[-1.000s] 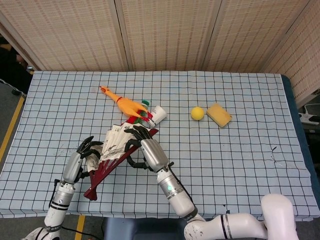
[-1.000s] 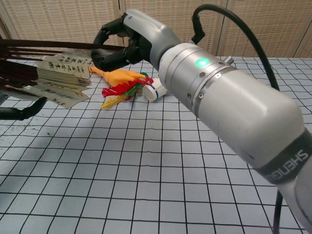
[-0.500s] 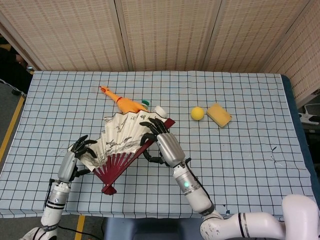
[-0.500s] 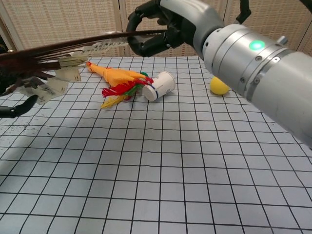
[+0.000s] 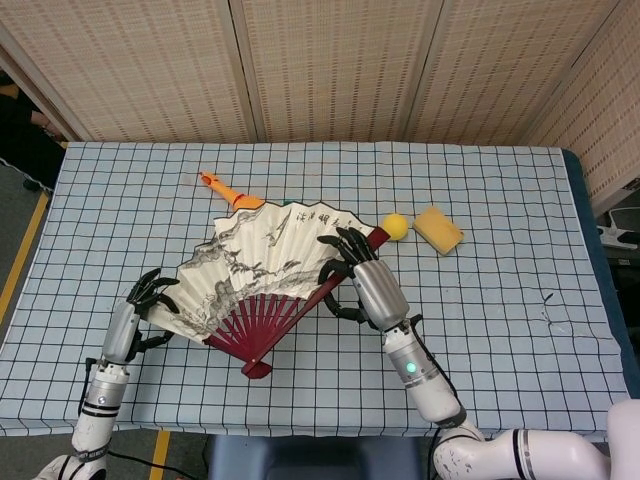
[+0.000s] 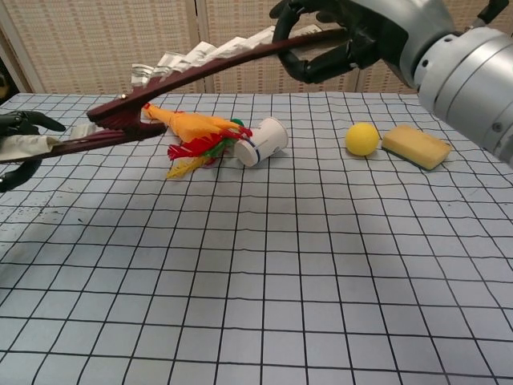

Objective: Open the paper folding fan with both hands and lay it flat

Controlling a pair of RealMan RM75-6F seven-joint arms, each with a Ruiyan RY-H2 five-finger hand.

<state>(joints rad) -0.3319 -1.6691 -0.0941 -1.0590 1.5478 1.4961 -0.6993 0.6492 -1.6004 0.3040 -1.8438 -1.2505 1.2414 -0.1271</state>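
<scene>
The paper folding fan (image 5: 268, 270) is spread wide, white with ink painting and dark red ribs, held above the checked table. My right hand (image 5: 362, 283) grips its right outer rib, and my left hand (image 5: 143, 303) grips the left edge. In the chest view the fan (image 6: 200, 68) shows edge-on as a long dark red rib slanting up to the right hand (image 6: 341, 36), with the left hand (image 6: 20, 136) at the far left holding the other end.
A rubber chicken toy (image 6: 196, 132) and a tipped white cup (image 6: 263, 141) lie under the fan. A yellow ball (image 5: 395, 226) and a yellow sponge (image 5: 438, 229) sit right of the fan's tip. The checked tablecloth (image 5: 500, 300) covers the table.
The fan has spread from nearly folded to wide open. My right hand swept its rib rightward toward the ball, and my left hand drew the other edge out to the left.
</scene>
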